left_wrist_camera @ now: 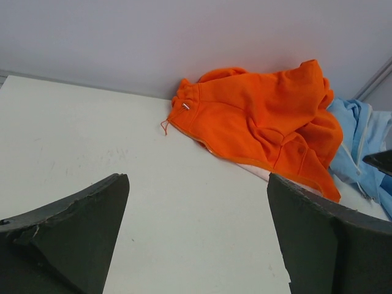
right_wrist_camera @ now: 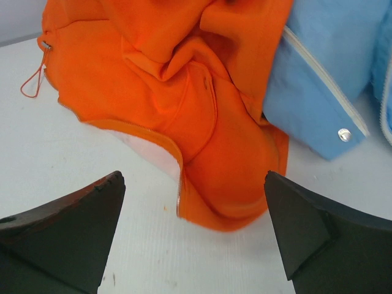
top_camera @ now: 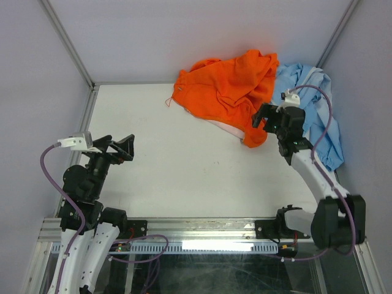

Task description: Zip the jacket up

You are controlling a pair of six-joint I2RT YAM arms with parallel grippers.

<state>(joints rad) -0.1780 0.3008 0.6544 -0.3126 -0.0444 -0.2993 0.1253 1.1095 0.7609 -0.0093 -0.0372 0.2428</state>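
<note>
The orange jacket (top_camera: 229, 92) lies crumpled at the back right of the white table (top_camera: 184, 165). It also shows in the left wrist view (left_wrist_camera: 263, 116) and in the right wrist view (right_wrist_camera: 184, 92), where its zipper edge (right_wrist_camera: 179, 184) and pale lining show at its lower hem. My right gripper (top_camera: 264, 117) is open and empty, just above the jacket's near corner (right_wrist_camera: 226, 208). My left gripper (top_camera: 116, 149) is open and empty over the bare table at the left, far from the jacket.
A light blue garment (top_camera: 312, 104) with white trim lies at the back right corner, partly under the orange jacket, and shows in the right wrist view (right_wrist_camera: 331, 73). Grey walls (top_camera: 184, 37) close in the table at the back and sides.
</note>
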